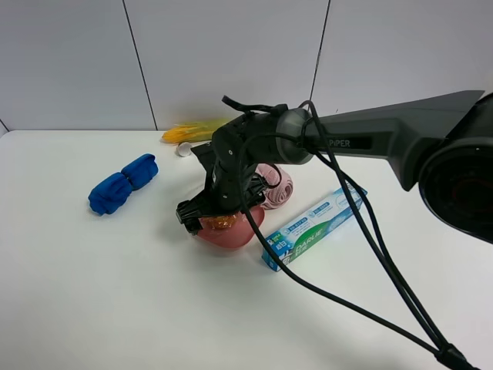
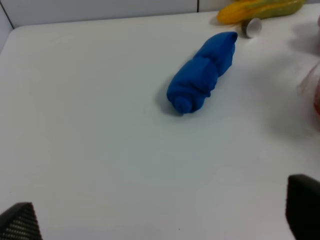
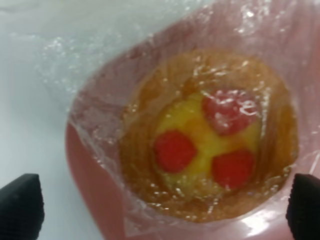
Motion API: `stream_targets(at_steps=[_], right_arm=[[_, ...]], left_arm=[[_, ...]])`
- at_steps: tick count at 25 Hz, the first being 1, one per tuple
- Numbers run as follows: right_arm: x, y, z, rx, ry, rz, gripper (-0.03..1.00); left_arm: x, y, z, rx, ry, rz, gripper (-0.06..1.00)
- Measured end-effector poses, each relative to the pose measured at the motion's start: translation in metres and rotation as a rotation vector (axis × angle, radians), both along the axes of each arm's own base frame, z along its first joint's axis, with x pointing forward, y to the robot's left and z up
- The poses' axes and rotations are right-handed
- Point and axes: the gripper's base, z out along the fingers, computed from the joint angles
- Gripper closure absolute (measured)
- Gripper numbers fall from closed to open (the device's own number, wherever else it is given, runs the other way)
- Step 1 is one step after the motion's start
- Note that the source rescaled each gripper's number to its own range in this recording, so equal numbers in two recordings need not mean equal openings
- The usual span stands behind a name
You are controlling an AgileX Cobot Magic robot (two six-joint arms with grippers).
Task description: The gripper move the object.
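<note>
Two fingertips [image 3: 20,205] of right gripper [image 3: 162,207] flank one tart [image 3: 210,150].

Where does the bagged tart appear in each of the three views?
Exterior high: the bagged tart is near the middle, on the pink plate.
Left wrist: at the right edge, cut off.
Right wrist: it fills the centre, on the pink plate.
Shared landmark: the pink plate, in the exterior and right wrist views.
</note>
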Motion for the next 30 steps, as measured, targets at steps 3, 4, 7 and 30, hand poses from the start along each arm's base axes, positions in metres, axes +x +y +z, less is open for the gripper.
stream_targets(at_steps=[3,4,7,30], right_arm=[[-0.002,-0.002,0.011,0.000,0.000,0.000,-0.03],[-0.003,-0.003,0.020,0.009,-0.002,-0.003,-0.03],[-0.009,-0.007,0.063,0.072,-0.048,-0.002,-0.03],[-0.063,-0.152,0.300,-0.046,-0.725,0.044,-0.03]], left_arm=[[0.000,0.000,0.000,0.000,0.000,0.000,-0.06],[0.000,0.000,0.000,0.000,0.000,0.000,-0.06],[0.000,0.000,0.000,0.001,0.000,0.000,-0.06],[0.000,0.000,0.000,0.001,0.000,0.000,-0.06]])
